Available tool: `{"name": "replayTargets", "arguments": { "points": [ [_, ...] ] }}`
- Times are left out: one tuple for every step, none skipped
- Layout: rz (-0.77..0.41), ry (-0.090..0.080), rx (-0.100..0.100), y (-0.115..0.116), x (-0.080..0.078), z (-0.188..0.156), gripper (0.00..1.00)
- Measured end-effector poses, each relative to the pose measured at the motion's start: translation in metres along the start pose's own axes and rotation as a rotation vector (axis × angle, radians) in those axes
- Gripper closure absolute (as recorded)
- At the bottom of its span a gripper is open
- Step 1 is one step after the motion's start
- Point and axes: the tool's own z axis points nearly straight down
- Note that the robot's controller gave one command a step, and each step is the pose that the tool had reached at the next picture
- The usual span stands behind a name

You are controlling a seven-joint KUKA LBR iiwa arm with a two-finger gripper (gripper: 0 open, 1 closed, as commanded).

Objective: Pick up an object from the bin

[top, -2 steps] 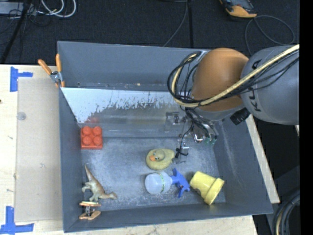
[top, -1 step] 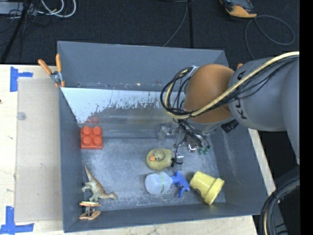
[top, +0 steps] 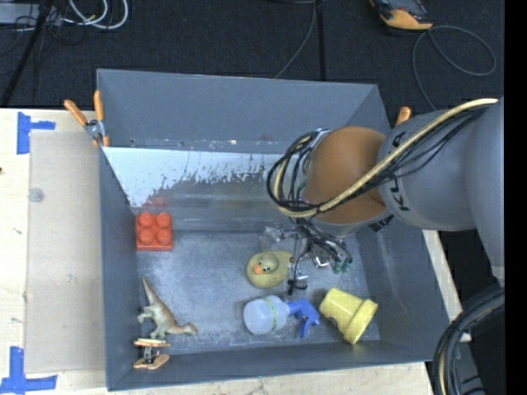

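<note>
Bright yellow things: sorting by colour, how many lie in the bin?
2: a round yellow duck toy mid-floor beside the gripper; a yellow plastic cup tipped over front right. The arm may hide others.

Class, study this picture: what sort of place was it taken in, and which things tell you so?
Most likely a robotics lab: a robot arm hangs its gripper over a grey metal bin of small toys, like a yellow duck, and cables trail over the dark floor.

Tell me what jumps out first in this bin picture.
The robot's hand hangs just right of a round yellow toy in the middle. Below it in the view lie a yellow cup on its side and a white-and-blue piece. A red block sits alone at the left.
</note>
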Motion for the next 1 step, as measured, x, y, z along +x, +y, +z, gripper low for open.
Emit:
{"name": "replayTargets", "arguments": {
  "points": [
    [-0.249,-0.001,-0.001,0.0013,-0.0061,0.0146,1.00]
  ]
}}
